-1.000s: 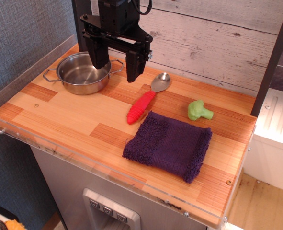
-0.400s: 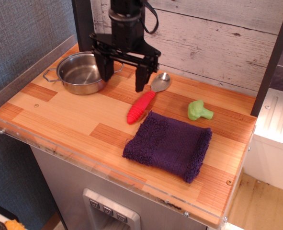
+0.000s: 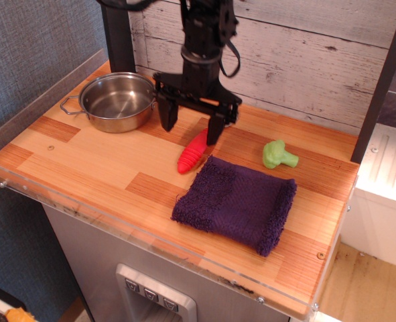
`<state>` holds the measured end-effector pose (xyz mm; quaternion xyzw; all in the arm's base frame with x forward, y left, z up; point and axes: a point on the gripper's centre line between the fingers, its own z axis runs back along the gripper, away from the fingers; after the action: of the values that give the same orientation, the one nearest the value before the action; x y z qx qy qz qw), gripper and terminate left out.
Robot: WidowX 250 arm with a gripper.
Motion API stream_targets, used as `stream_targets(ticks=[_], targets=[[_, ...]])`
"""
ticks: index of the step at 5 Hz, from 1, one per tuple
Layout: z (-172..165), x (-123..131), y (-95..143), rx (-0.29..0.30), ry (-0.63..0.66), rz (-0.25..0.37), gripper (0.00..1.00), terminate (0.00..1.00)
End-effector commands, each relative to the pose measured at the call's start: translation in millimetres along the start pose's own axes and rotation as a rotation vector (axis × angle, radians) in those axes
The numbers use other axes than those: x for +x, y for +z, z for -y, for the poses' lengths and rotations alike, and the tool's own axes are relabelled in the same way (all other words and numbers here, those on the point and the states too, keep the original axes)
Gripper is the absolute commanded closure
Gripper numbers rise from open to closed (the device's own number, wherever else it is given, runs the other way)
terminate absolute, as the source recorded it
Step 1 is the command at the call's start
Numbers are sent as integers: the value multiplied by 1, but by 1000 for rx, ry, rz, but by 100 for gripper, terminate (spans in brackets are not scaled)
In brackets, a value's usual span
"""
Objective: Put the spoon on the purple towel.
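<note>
Spoon (image 3: 192, 153): red ribbed handle, stiff, likely light; I'd grip mid-handle. Gripper (image 3: 191, 127) spread open above it, near the bench's back edge. Purple towel (image 3: 238, 202): soft, front-right.

Red spoon (image 3: 192, 152); purple towel (image 3: 236, 202); green broccoli (image 3: 278, 155); silver pan (image 3: 190, 127).
</note>
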<state>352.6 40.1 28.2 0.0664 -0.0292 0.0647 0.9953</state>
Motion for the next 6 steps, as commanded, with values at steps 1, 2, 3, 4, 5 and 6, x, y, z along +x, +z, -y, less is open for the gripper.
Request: stream_targets(ticks=[1, 2, 3, 4, 5, 6], targets=[[7, 11, -4, -8, -9, 24, 0, 0], [7, 11, -10, -12, -20, 14, 100, 0], [4, 12, 0, -15, -26, 31, 100, 0], [1, 13, 16, -44, -14, 59, 100, 0], [-5, 4, 51, -94, 29, 122, 100, 0], [8, -18, 82, -136, 2, 142, 100, 0]])
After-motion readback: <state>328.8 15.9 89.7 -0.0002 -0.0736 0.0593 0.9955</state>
